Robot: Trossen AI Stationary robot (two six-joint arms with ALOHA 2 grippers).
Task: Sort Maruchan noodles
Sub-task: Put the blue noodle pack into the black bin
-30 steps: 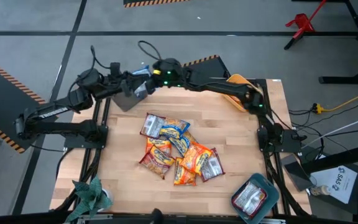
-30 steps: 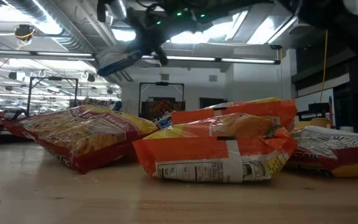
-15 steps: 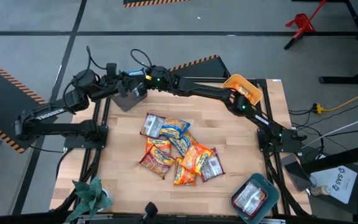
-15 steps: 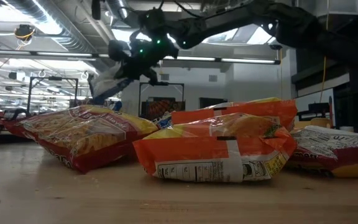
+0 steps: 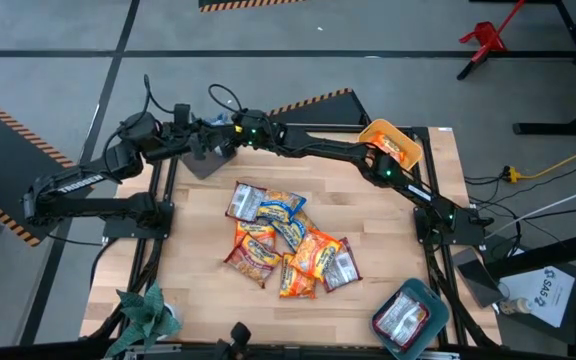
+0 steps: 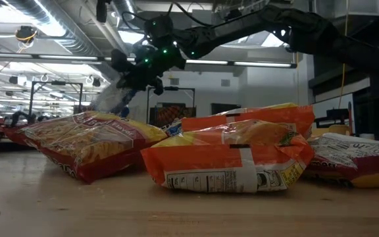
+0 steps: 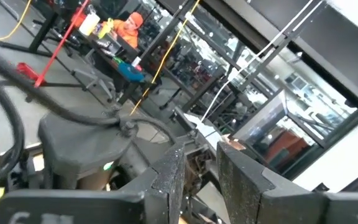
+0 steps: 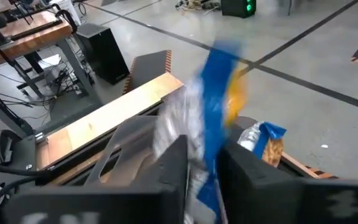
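No text on any packet or bin can be read

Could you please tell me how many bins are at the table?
3: a grey bin at the high view's upper left, a yellow bin upper right, a teal bin lower right. None seems hidden.

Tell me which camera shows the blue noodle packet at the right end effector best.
The right wrist view: the blue-and-yellow packet fills the frame between the right end effector fingers, over the grey bin. The low view shows it small and pale. The high view hides it among the arms; the left wrist view misses it.
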